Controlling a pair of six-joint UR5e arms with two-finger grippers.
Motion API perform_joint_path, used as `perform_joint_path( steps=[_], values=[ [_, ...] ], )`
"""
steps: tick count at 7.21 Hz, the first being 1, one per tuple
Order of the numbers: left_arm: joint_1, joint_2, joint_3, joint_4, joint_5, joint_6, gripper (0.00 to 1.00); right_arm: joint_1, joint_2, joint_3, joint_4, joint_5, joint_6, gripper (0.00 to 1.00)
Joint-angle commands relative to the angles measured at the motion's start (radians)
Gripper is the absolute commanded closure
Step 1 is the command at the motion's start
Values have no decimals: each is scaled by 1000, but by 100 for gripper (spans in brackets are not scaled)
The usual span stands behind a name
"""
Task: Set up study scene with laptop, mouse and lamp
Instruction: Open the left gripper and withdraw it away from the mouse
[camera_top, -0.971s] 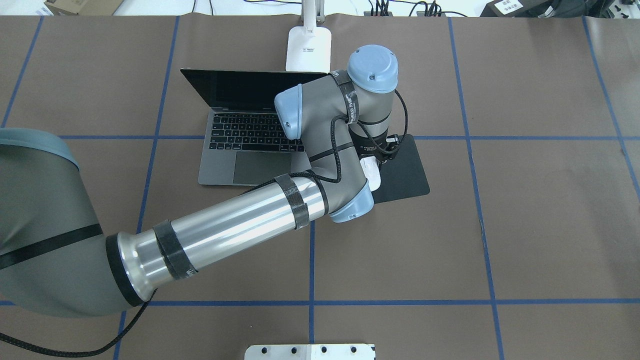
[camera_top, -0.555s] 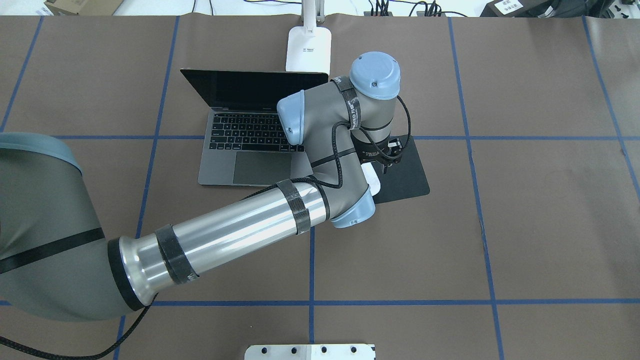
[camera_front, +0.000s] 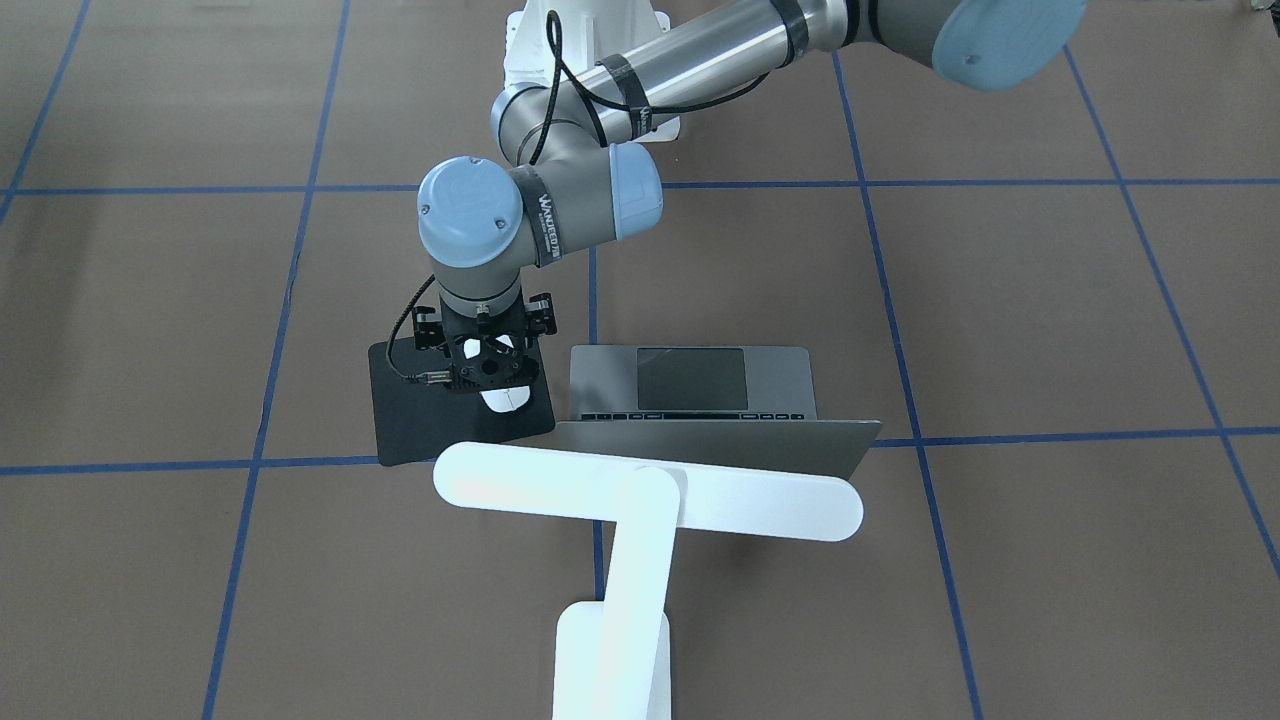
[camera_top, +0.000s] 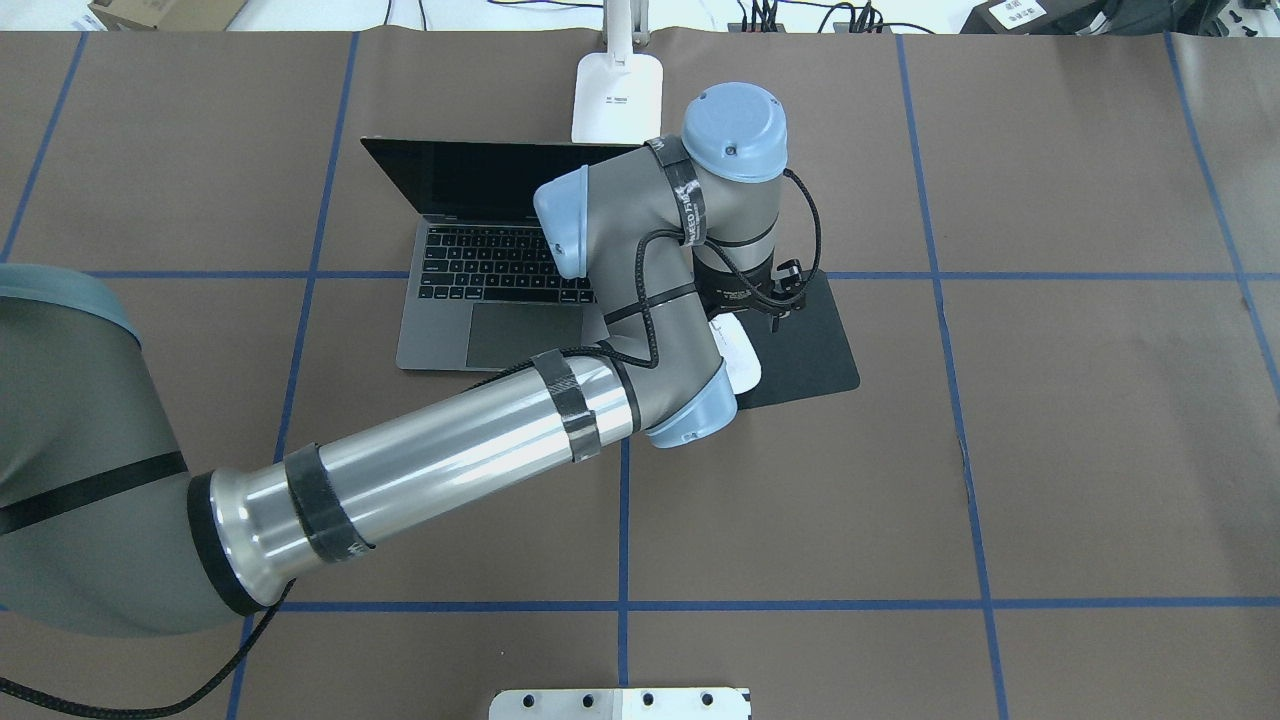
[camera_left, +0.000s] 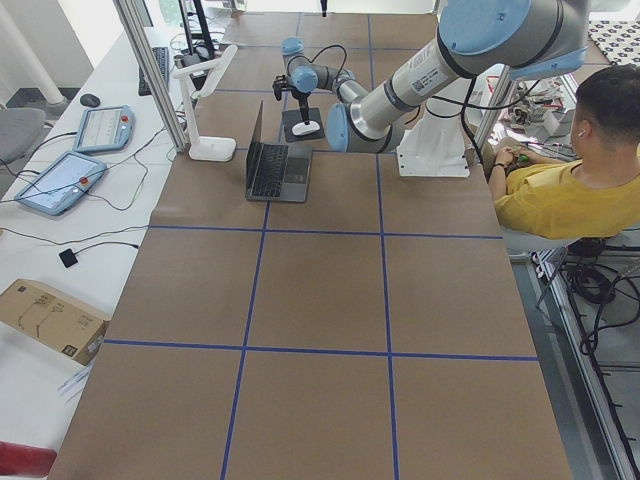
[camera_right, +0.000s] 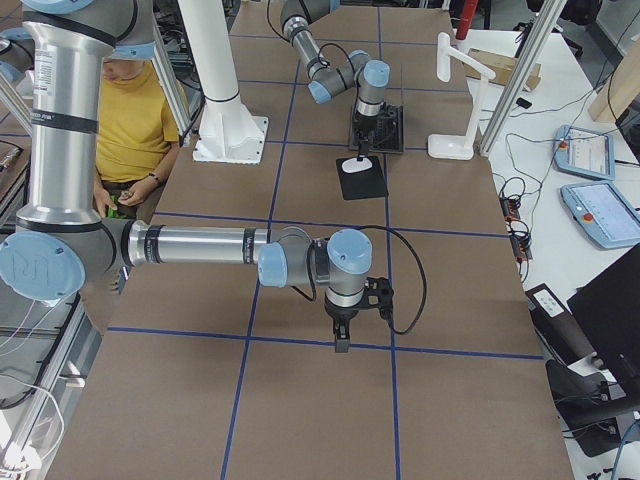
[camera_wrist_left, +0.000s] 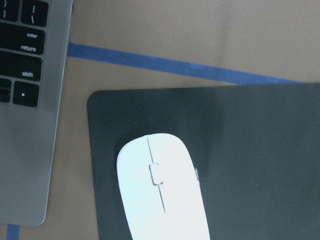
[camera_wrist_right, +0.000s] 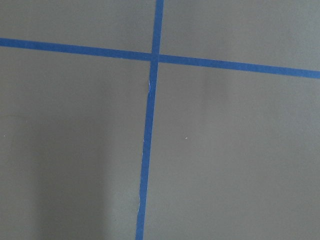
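Observation:
The white mouse (camera_wrist_left: 160, 195) lies on a thin black mat (camera_wrist_left: 250, 150) just right of the open grey laptop (camera_top: 500, 260). The mouse also shows in the front view (camera_front: 505, 398) and overhead (camera_top: 742, 360). My left gripper (camera_front: 490, 383) points straight down right over the mouse. Its fingers are wide open, but I cannot tell whether they are touching the mouse. The white lamp (camera_front: 650, 490) stands behind the laptop, its bar head over the lid. My right gripper (camera_right: 342, 345) hangs over bare table far from these. I cannot tell its state.
The robot's white pedestal (camera_top: 620, 703) is at the table's near edge. The brown table cover carries blue tape lines (camera_wrist_right: 150, 125). An operator in yellow (camera_left: 560, 190) sits beside the robot. Tablets and cables (camera_left: 60, 180) lie beyond the far edge.
The left arm's wrist has shifted a little to the left over the mat, and more of the mouse now shows overhead. The laptop, lamp and mat have not moved.

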Motion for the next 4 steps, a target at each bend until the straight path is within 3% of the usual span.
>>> perform_joint_path(
  steps=[1, 4],
  values=[
    [-49, 175, -266, 91, -62, 104, 0, 0, -3, -1, 1, -7, 4, 0],
    [-195, 493, -703, 302, -128, 373, 0, 0, 2, -1, 1, -7, 5, 0]
  ],
)
